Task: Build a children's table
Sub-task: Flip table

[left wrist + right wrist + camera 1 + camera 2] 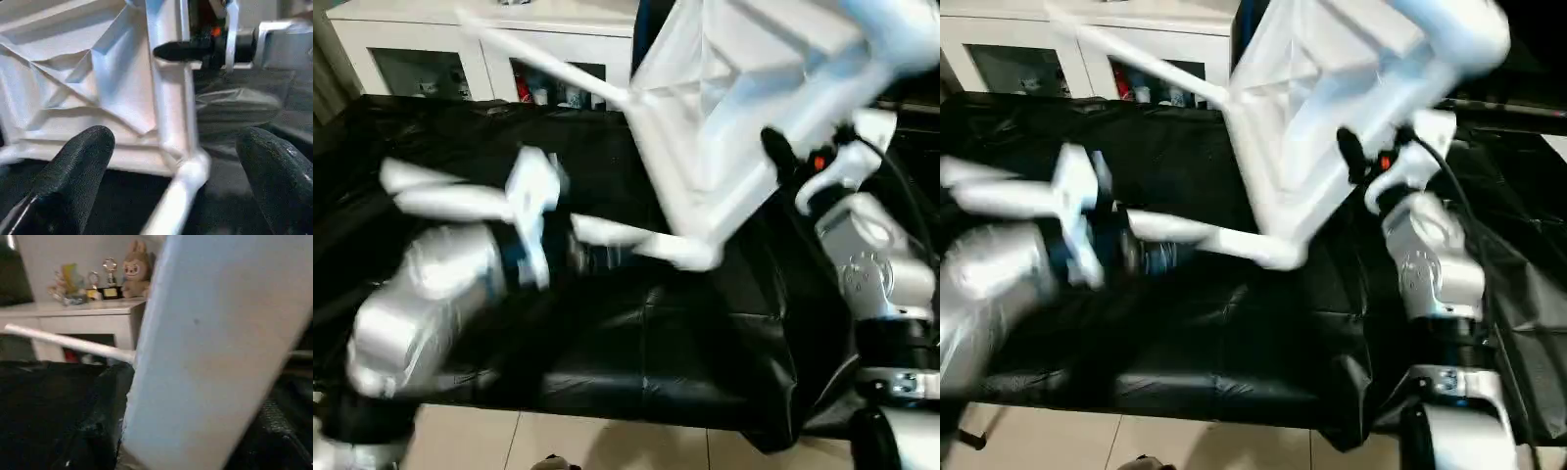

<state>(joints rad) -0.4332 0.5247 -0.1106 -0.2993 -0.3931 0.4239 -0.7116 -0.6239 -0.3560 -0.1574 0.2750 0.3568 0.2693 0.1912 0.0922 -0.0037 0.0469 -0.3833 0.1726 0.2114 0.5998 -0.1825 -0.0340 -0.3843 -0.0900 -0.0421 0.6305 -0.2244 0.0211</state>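
Observation:
The children's table [744,88] is tilted up over the black-covered surface, ribbed underside [73,83] facing my left arm. One white leg [538,59] sticks out toward the far left. Another leg [626,237] runs left from the low corner socket [193,169]. My right gripper [783,162] is shut on the top's right rim, a black finger [181,49] lying across it. My left gripper [176,139] is open, its fingers [78,161] either side of the low leg, apart from it. The left hand [533,211] is blurred.
A black sheet [636,333] covers the work surface, and its front edge drops to a tiled floor [607,441]. A white cabinet [421,49] with glass doors stands behind. Trophies and a plush toy [132,271] sit on top of it.

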